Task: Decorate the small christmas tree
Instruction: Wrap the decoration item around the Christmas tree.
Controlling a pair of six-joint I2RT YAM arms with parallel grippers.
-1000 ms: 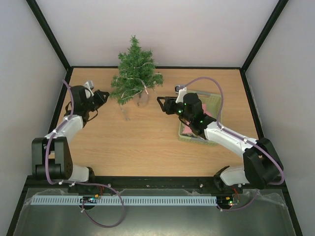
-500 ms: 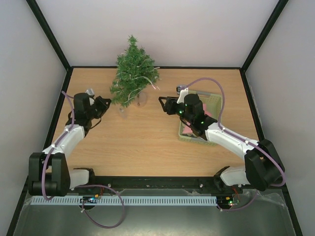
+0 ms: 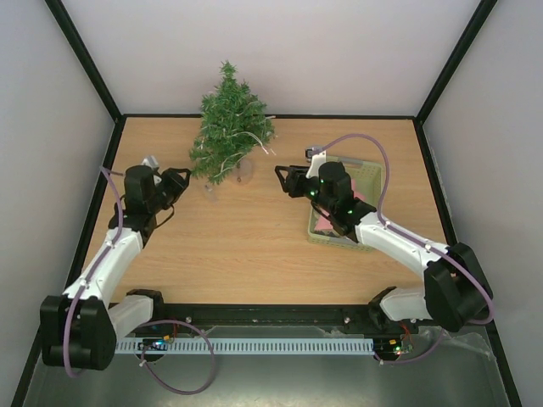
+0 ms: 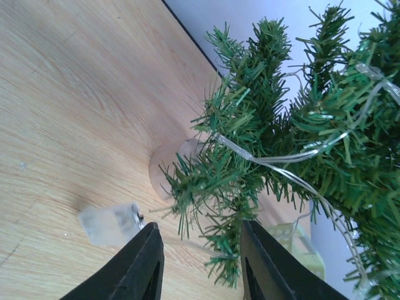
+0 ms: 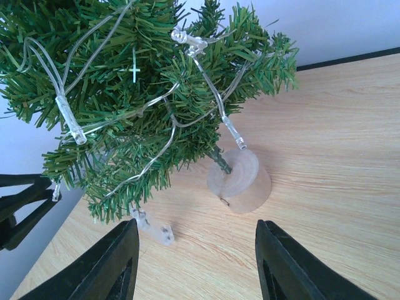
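The small christmas tree (image 3: 228, 123) stands upright on a round wooden base (image 3: 243, 170) at the back of the table, with a clear string of lights (image 5: 206, 87) wound through its branches. A clear plastic box (image 3: 210, 192) on the end of the string lies on the table by the base; it shows in the left wrist view (image 4: 111, 224) and the right wrist view (image 5: 152, 227). My left gripper (image 3: 180, 180) is open and empty just left of the tree; low branches (image 4: 231, 181) hang between its fingers (image 4: 140, 265). My right gripper (image 3: 281, 180) is open and empty to the right, facing the base (image 5: 240, 181).
A pale green basket (image 3: 361, 180) with pink items inside sits at the right, partly under my right arm. Black frame rails edge the table at the back and sides. Bare wood lies in front of the tree.
The tree has shifted a little left and back and now stands steady. My left arm has drawn back toward the front, its gripper still beside the tree. The right gripper has hardly moved.
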